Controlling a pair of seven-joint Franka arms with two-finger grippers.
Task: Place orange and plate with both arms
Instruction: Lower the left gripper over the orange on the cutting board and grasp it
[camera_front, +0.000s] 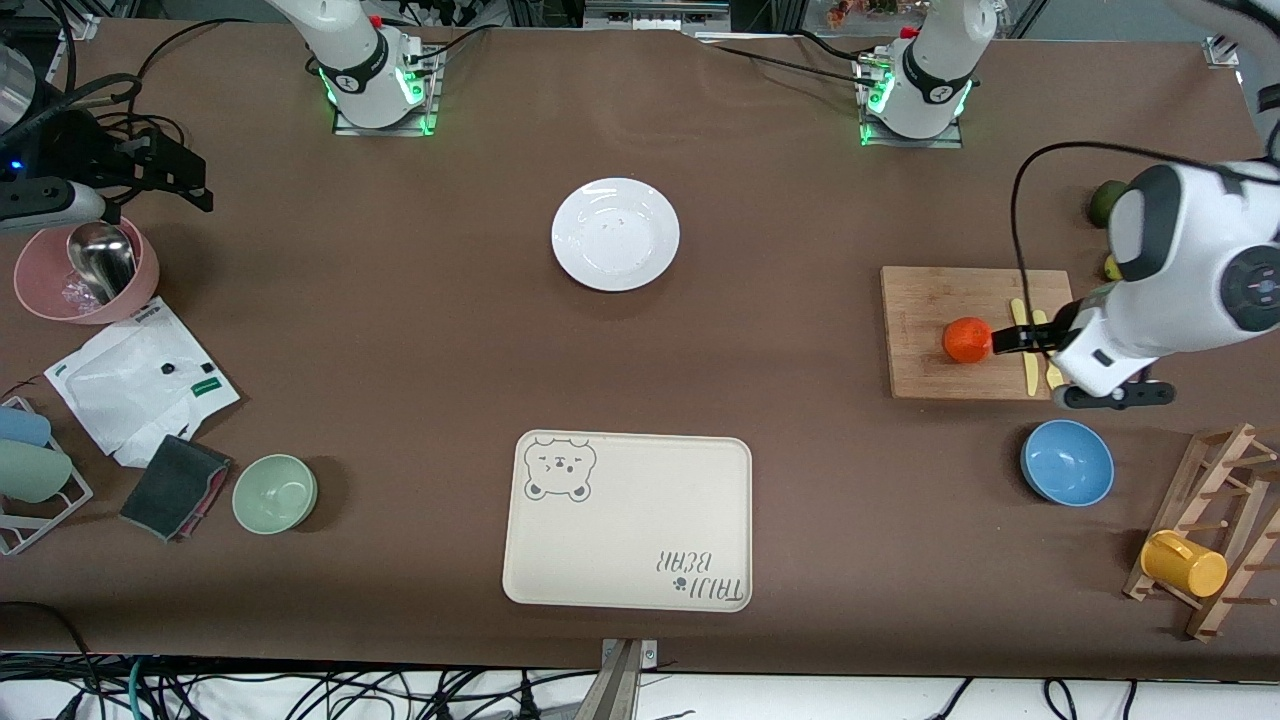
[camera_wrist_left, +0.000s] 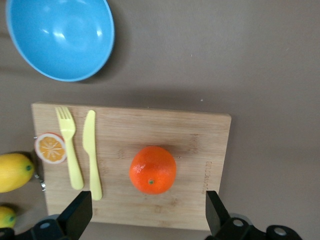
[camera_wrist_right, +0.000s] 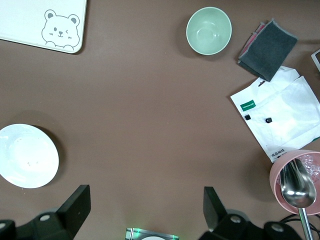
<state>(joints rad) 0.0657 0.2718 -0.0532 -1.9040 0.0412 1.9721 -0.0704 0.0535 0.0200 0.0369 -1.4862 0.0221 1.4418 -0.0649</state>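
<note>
Bare cutting board (camera_wrist_left: 195, 135) rings the orange (camera_wrist_left: 152, 169); a yellow knife (camera_wrist_left: 92, 154) lies near one side

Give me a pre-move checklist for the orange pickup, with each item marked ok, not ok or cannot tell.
1. Left claw open: ok, both fingers stand wide apart.
2. Left claw lined up on the orange: ok, in the left wrist view the orange sits between the two fingers.
3. Orange free to lift: ok, it sits on the cutting board, apart from the yellow knife and fork.
4. Claw low enough to close: cannot tell.
5. Plate bare and untouched: ok.
6. Right claw open: ok, it waits high up, over the table near its base, with the plate at the view's edge.
</note>
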